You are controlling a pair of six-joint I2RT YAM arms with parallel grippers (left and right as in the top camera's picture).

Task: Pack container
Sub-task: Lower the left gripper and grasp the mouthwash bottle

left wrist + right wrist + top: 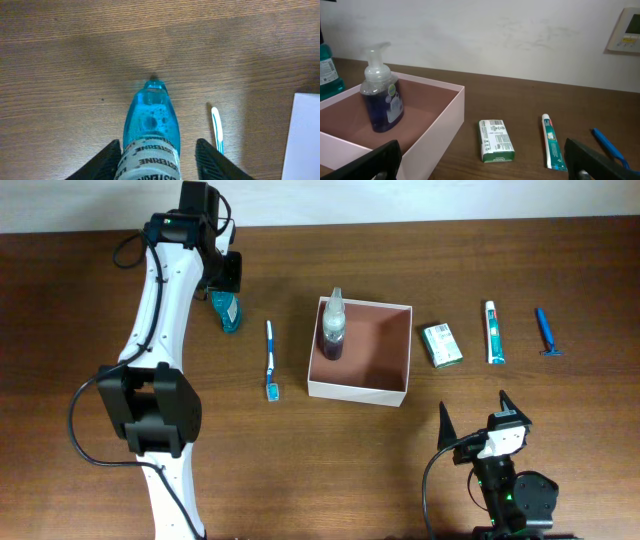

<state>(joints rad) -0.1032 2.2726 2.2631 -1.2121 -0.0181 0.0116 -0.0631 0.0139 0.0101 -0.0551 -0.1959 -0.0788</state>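
Observation:
The container (398, 330), a square white-walled box with a reddish-brown inside, sits mid-table with a purple soap pump bottle (333, 326) standing in its left corner. At the far left a blue mouthwash bottle (150, 117) stands on the wood between the fingers of my left gripper (157, 145). The left finger is beside the bottle's cap and the right finger (210, 160) stands a little off it, so the jaws are open around it. My right gripper (481, 150) hovers wide open at the front right, holding nothing.
A blue-and-white toothbrush (270, 360) lies between the mouthwash bottle and the container. Right of the container lie a green-and-white carton (441, 345), a toothpaste tube (494, 332) and a blue razor (547, 332). A wall runs along the table's far edge.

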